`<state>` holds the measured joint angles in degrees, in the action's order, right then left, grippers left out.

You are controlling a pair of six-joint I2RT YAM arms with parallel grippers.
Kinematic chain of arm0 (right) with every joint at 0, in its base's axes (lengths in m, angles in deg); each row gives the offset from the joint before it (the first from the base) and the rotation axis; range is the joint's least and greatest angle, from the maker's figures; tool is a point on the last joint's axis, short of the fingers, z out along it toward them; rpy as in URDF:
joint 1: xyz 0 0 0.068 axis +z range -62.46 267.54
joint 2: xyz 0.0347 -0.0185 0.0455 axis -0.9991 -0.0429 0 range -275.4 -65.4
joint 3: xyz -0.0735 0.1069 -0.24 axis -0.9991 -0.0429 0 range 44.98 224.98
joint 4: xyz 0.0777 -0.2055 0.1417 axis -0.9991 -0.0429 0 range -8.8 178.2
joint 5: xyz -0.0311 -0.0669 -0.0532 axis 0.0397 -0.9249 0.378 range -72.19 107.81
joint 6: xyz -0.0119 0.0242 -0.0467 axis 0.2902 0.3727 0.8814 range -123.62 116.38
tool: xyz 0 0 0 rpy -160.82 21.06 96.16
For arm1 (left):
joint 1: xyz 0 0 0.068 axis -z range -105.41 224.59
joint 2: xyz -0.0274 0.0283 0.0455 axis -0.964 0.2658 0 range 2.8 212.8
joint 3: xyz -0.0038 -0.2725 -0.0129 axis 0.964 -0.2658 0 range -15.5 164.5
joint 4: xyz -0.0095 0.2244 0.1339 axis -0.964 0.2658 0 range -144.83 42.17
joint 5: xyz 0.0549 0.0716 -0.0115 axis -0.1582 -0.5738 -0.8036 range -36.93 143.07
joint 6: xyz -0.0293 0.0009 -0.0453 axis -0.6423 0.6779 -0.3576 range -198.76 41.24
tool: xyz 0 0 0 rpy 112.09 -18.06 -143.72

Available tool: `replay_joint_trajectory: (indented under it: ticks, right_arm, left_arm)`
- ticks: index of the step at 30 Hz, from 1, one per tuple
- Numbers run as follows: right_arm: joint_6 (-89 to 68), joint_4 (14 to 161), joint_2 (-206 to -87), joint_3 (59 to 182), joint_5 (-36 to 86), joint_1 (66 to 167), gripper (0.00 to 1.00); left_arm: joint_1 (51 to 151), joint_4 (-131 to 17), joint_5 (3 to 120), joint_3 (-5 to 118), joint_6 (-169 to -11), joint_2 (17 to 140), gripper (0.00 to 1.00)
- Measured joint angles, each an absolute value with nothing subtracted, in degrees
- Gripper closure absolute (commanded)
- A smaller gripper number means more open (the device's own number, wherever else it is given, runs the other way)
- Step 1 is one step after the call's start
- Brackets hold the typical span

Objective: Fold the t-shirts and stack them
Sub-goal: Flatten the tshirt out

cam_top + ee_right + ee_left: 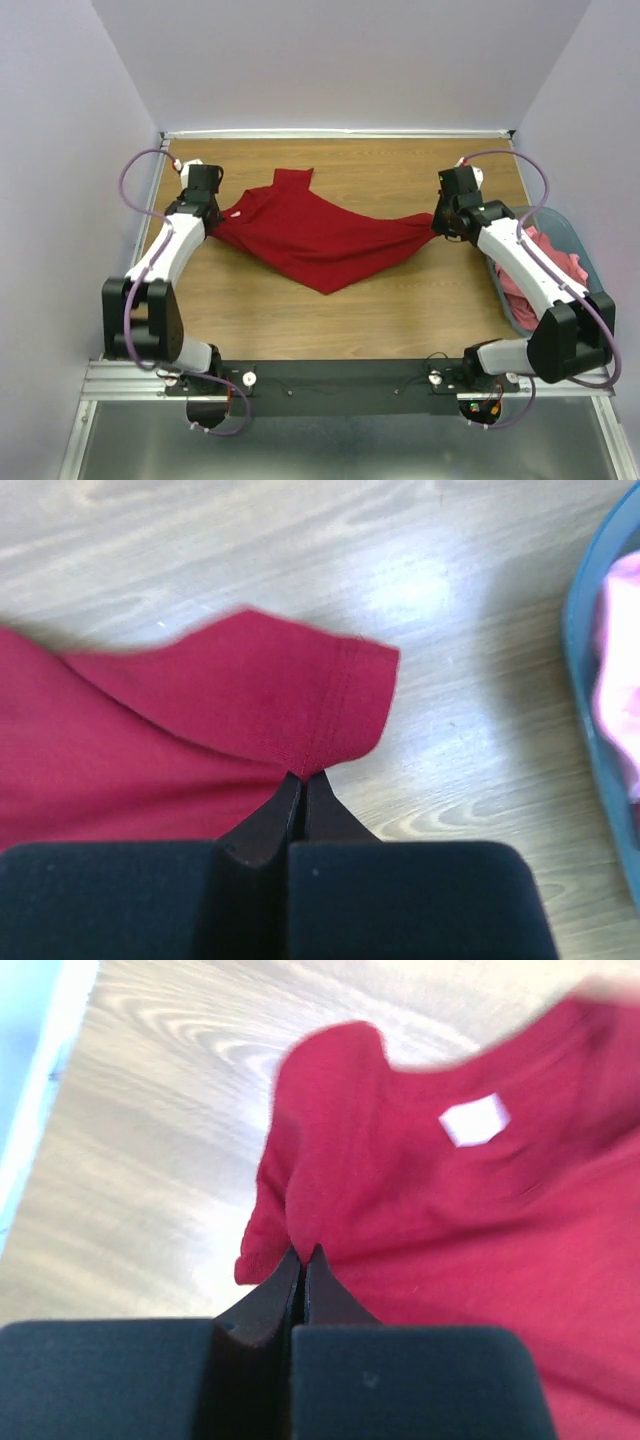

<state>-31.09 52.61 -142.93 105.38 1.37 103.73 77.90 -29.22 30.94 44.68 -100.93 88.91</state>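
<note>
The dark red t-shirt (320,238) hangs stretched between both grippers above the wooden table, its middle sagging toward the near side. My left gripper (212,222) is shut on its left edge, near the collar and a white label (474,1120); the jaws pinch the cloth (304,1255). My right gripper (436,224) is shut on a hemmed corner of the shirt (330,695), jaws pinched at the hem (304,777). Salmon-pink t-shirts (540,262) lie in the basket on the right.
The grey-blue plastic basket (578,236) stands at the table's right edge, under my right arm; its rim shows in the right wrist view (585,680). Walls close in the table at the back and sides.
</note>
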Motion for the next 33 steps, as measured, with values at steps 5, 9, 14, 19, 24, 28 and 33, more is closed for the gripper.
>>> replay_joint_trajectory:
  ticks: [5,9,14,19,24,28,33]
  right_arm:
    - [-28.6,46.7,-142.7,116.2,-0.1,103.5,0.99]
    - [-26.2,45.3,-144.1,125.8,-1.3,101.1,0.99]
    - [-24.2,45.2,-156.4,136.3,-1.7,97.6,0.74]
    - [-21.9,45.8,-175.1,142.5,-1.5,97.4,0.38]
    - [-19.9,44.1,-178.0,141.1,1.5,97.8,0.23]
    - [-18.5,45.4,-168.2,134.5,5.2,100.5,0.18]
    - [-18.6,47.5,-157.1,125.4,10.3,105.4,0.17]
  left_arm:
    - [77.9,-24.3,28.7,46.7,-101.4,77.9,1.0]
    - [78.0,-23.0,24.6,53.7,-99.0,75.5,1.0]
    - [78.0,-25.8,24.2,58.4,-97.9,82.6,0.97]
    - [78.0,-27.3,27.8,68.1,-97.4,104.8,0.45]
    - [77.9,-25.8,30.9,71.7,-97.7,111.3,0.06]
    - [76.5,-30.1,32.5,66.6,-99.8,101.1,0.06]
    - [68.0,-36.9,33.7,49.8,-104.0,85.7,0.17]
